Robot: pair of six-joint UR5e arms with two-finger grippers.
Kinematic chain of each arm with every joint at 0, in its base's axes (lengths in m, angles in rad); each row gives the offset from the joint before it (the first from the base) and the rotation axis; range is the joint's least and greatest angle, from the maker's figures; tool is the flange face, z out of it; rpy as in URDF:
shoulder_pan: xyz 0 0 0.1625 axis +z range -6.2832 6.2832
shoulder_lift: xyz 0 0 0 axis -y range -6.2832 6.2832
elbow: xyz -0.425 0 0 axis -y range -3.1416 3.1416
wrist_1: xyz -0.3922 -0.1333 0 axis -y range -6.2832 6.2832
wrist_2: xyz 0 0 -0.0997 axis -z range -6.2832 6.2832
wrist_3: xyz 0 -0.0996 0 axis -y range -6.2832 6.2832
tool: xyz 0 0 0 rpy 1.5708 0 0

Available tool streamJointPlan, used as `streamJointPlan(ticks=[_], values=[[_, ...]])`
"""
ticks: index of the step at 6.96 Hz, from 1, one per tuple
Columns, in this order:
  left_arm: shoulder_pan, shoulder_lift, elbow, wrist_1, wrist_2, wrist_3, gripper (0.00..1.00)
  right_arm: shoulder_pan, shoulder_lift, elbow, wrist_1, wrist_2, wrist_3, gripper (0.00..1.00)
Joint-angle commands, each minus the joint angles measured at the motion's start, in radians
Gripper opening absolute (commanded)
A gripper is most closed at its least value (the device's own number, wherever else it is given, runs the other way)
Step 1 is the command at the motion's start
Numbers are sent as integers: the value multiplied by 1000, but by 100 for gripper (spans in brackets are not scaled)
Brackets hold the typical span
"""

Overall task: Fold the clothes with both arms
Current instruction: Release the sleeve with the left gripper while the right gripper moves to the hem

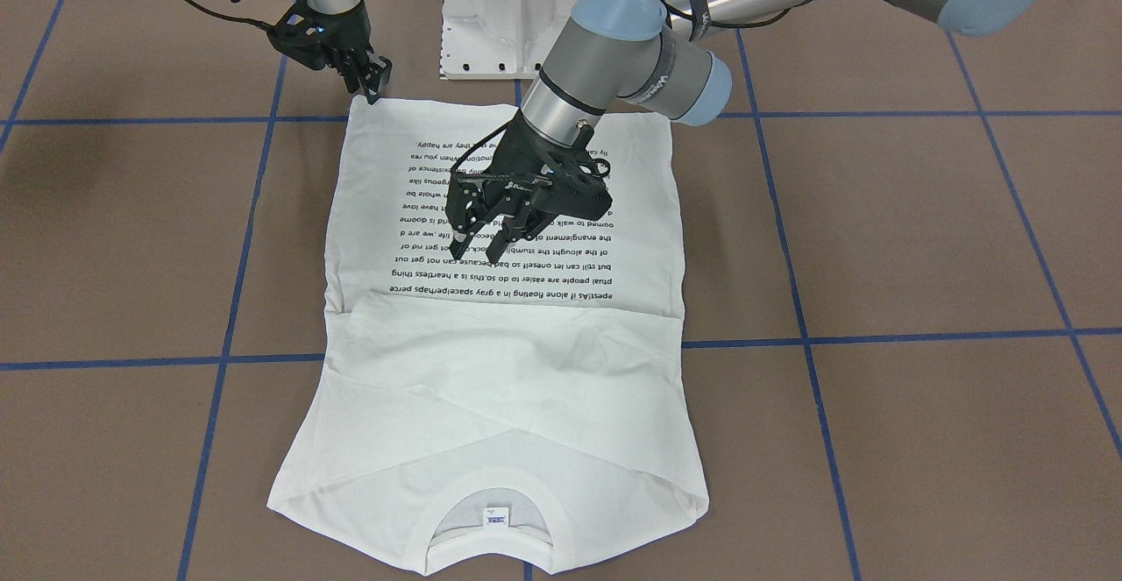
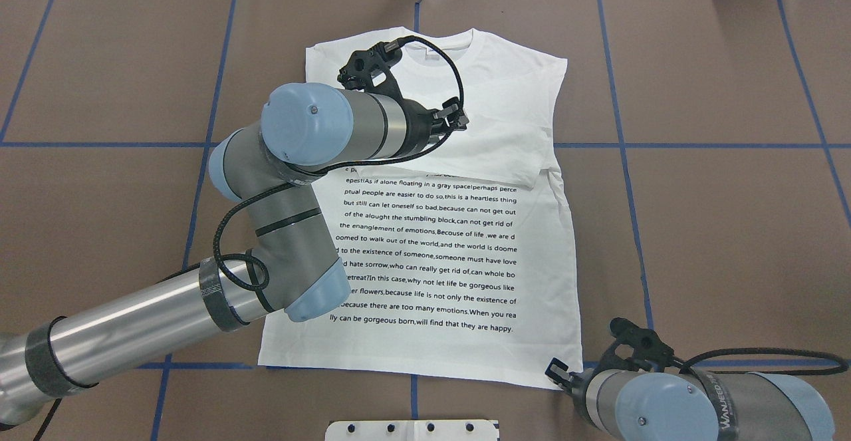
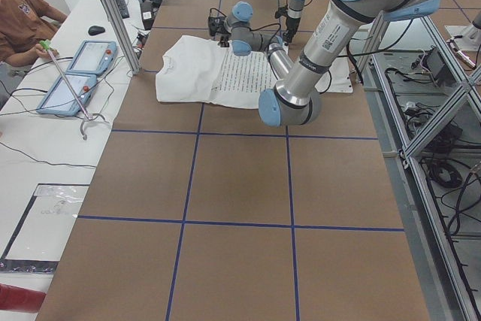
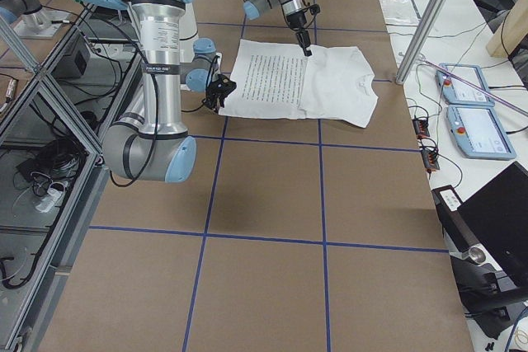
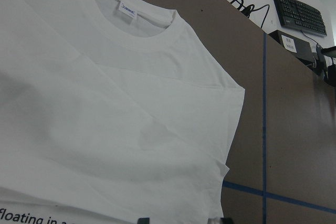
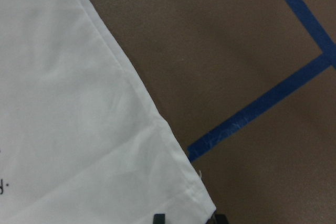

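**Shirt flat on the table, both end effectors open**

On my screens the white T-shirt (image 1: pixel 517 388) lies spread on the brown table (image 1: pixel 920 230), printed side up. Its ribbed collar (image 1: pixel 491 498) and small tag (image 1: pixel 496 516) are at the end away from the robot. Its hem is just in front of the white pedestal base (image 1: pixel 513 20). Plain white layers are folded in across the chest and overlap one another. Their lower edge covers the top of the black text block.

The left end effector (image 1: pixel 480 248) hangs above the chest of the shirt, tilted toward the collar. I see no cloth in it. In the left wrist view its fingertips (image 5: pixel 143 220) peek in at the bottom edge, set fairly wide apart. Only the folded white fabric is under them.

The right end effector (image 1: pixel 375 88) is down at the hem corner (image 6: pixel 202 203) on the robot's right, beside a blue tape line (image 6: pixel 252 114). In the right wrist view its fingertips (image 6: pixel 159 217) stand a narrow gap apart. The corner of the shirt runs in between them, and the cloth there looks flat on the table. I read the jaws as not closed on it. The contact point itself is cut off at the frame edge, so I cannot tell whether a finger touches the fabric.
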State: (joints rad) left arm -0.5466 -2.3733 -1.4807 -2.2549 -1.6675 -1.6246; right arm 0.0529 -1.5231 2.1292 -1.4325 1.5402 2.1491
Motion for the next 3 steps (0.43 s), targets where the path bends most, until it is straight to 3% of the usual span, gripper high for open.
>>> streamJointPlan(ticks=[1, 3], values=[[-1, 5, -4, 0, 2, 0, 54, 1, -3, -3, 0, 0, 0, 39], [-1, 5, -4, 0, 2, 0, 54, 2, -11, -3, 0, 0, 0, 38]])
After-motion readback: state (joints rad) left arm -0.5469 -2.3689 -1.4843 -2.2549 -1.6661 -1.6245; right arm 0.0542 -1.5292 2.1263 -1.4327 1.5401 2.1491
